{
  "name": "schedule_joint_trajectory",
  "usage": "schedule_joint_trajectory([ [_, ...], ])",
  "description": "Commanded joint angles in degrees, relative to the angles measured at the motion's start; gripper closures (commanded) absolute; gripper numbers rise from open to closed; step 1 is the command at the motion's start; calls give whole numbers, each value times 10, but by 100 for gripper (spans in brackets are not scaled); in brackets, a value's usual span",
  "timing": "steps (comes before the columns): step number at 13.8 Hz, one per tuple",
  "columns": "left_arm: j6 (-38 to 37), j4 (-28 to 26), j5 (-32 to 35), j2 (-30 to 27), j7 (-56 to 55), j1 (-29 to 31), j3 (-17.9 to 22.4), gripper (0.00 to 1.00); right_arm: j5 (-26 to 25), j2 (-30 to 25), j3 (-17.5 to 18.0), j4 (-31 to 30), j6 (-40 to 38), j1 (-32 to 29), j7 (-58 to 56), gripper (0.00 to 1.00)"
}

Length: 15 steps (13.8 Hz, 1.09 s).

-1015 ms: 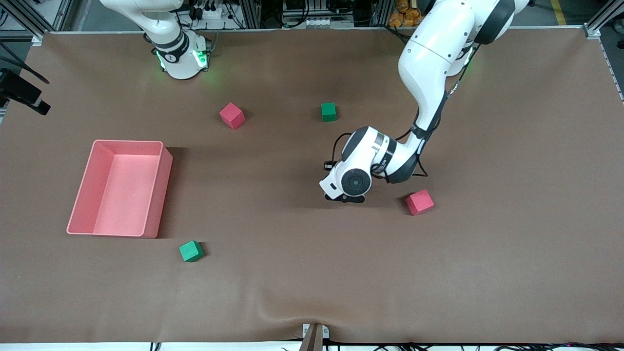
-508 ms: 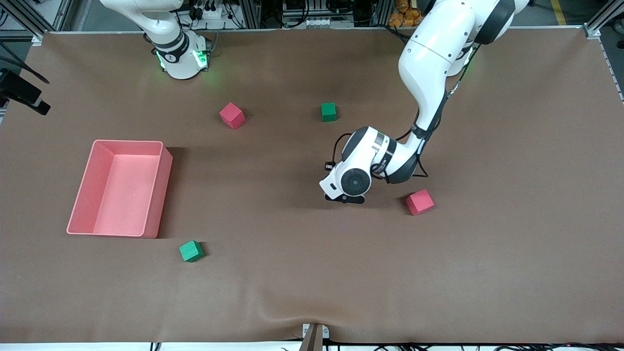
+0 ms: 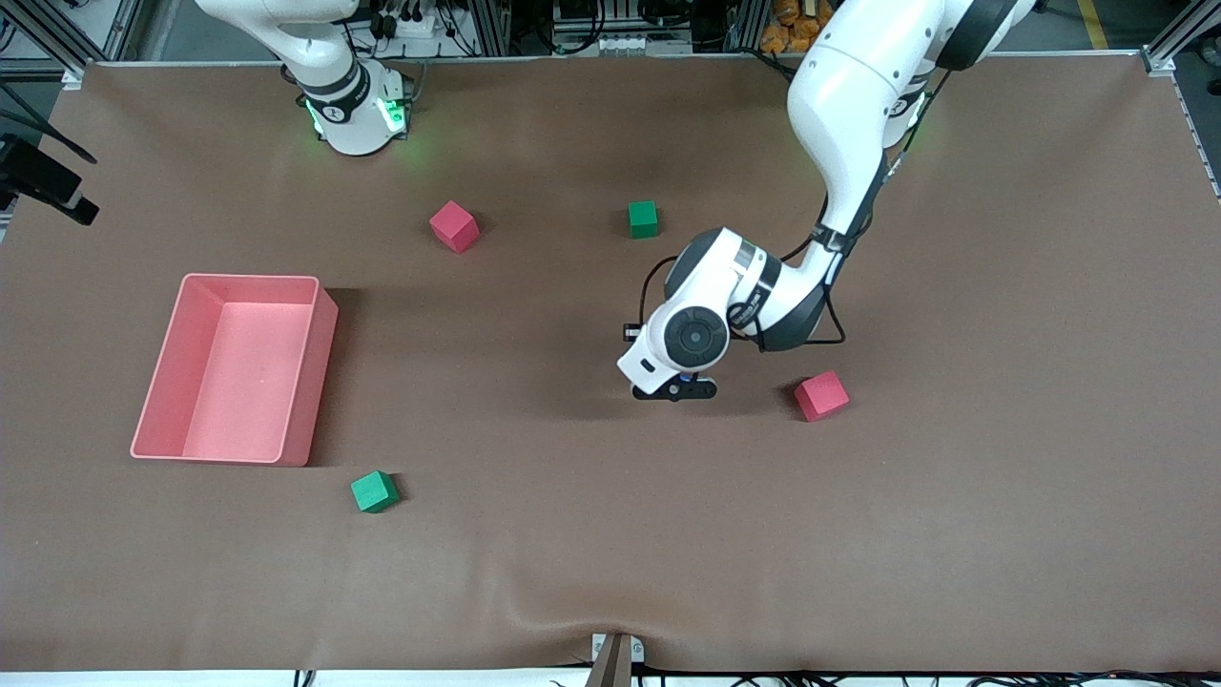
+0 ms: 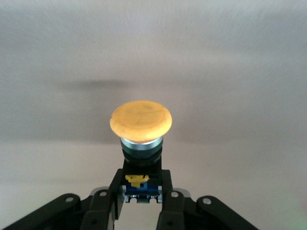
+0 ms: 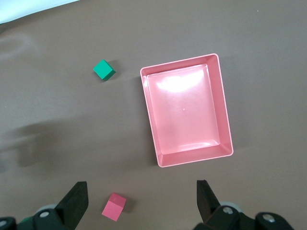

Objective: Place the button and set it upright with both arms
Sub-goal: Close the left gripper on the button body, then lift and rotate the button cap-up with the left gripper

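The button (image 4: pixel 141 120) has a round orange cap and a black body with blue and yellow marks. My left gripper (image 4: pixel 141 188) is shut on its body, with the cap pointing away from the wrist. In the front view this gripper (image 3: pixel 675 389) hangs just over the brown mat at mid-table, beside a red cube (image 3: pixel 821 395); the button is almost hidden under the wrist there. My right gripper (image 5: pixel 141 199) is open and empty, high over the mat near the pink bin (image 5: pixel 225 120). The right arm waits.
A pink bin (image 3: pixel 315 382) stands toward the right arm's end. A red cube (image 3: pixel 454 226) and a green cube (image 3: pixel 643 218) lie near the bases. Another green cube (image 3: pixel 374 491) lies nearer to the front camera than the bin.
The left gripper has finished closing on the button, and its wrist has risen slightly off the mat. The right arm has not moved.
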Motion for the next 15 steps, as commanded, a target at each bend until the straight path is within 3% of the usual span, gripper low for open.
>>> schedule_joint_trajectory([
  [1, 49, 5, 32, -11, -64, -17, 6, 100, 7, 3, 3, 11, -5, -3, 5, 0],
  [10, 174, 1, 304, 15, -353, -98, 5, 100, 6, 3, 3, 11, -5, -3, 5, 0],
  [13, 190, 0, 476, 45, -577, -148, 17, 100, 6, 3, 3, 11, -5, -3, 5, 0],
  [15, 191, 0, 541, 48, -681, -152, 16, 100, 6, 3, 3, 11, -5, -3, 5, 0],
])
